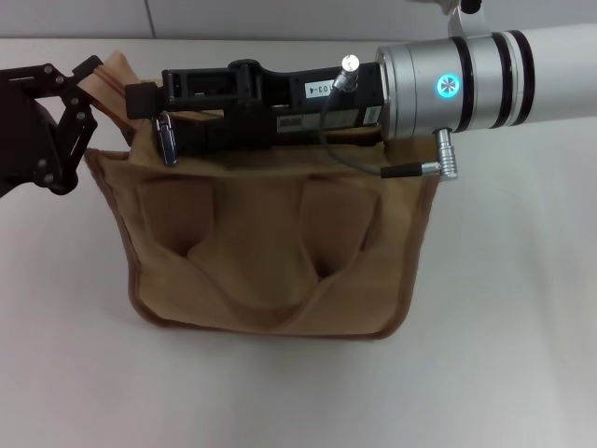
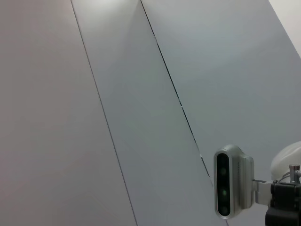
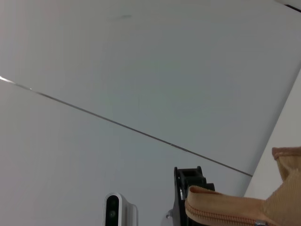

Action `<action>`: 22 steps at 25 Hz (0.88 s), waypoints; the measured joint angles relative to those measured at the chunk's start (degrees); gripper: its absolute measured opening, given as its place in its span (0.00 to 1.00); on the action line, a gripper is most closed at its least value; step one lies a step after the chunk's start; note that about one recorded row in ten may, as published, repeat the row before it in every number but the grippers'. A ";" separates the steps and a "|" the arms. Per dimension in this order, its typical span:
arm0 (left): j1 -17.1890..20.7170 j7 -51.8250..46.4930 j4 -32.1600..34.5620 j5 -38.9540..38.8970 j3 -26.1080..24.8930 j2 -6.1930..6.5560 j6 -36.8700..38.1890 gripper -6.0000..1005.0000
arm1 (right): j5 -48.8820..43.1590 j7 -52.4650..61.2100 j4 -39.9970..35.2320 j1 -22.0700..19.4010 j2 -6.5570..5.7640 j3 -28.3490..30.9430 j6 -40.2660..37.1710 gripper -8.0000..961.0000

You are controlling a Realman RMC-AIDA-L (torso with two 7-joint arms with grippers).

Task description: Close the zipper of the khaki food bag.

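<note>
Khaki food bag [image 1: 270, 252] stood upright on the white counter [image 1: 504, 355], its broad front face toward the head camera, brown piping running round the edges and 1 fabric loop handle hanging down flat against that face. The right arm reached across the top of the bag from the robot's right, its silver wrist section lit by a small blue-green mark, with a thin grey cable looping down beside it. The right hand [image 1: 154, 98] lay along the bag's top edge and ended near the bag's left corner. Just below the tips of that hand a small shiny pull tab of the zipper [image 1: 167, 140] hung down, over the upper left of the bag's front face. Whether the fingers were pinched on the slider or merely lying over it could not be told from any view.

The left hand [image 1: 79, 89] sat at the bag's upper left corner, its black fingers closed on a tan fabric strip that rose from that end of the bag. In the right wrist view a run of tan zipper teeth [image 3: 225, 212] showed against a pale wall, with the black fingers of the left hand [image 3: 188, 188] behind it.
</note>
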 joint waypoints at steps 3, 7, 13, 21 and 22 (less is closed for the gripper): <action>0.10 0.08 -0.08 0.00 0.00 0.00 0.00 0.04 | 0.00 0.09 -0.04 0.00 0.00 0.00 0.02 0.84; 0.39 0.36 -0.27 -0.55 0.00 0.00 -0.09 0.04 | -0.02 -0.48 -0.61 -0.36 0.00 -0.08 0.51 0.84; 0.84 0.48 -0.35 -0.72 0.00 0.00 -1.18 0.05 | -0.31 -1.07 -0.92 -0.48 0.00 -0.68 0.70 0.81; 1.70 0.57 -0.36 -0.79 0.03 -0.01 -1.19 0.05 | -0.32 -1.28 -2.47 -0.46 0.00 -3.44 1.00 0.60; 1.78 0.57 -0.39 -0.79 0.05 -0.05 -0.97 0.05 | -0.32 -1.31 -2.59 -0.46 0.00 -3.84 1.16 0.58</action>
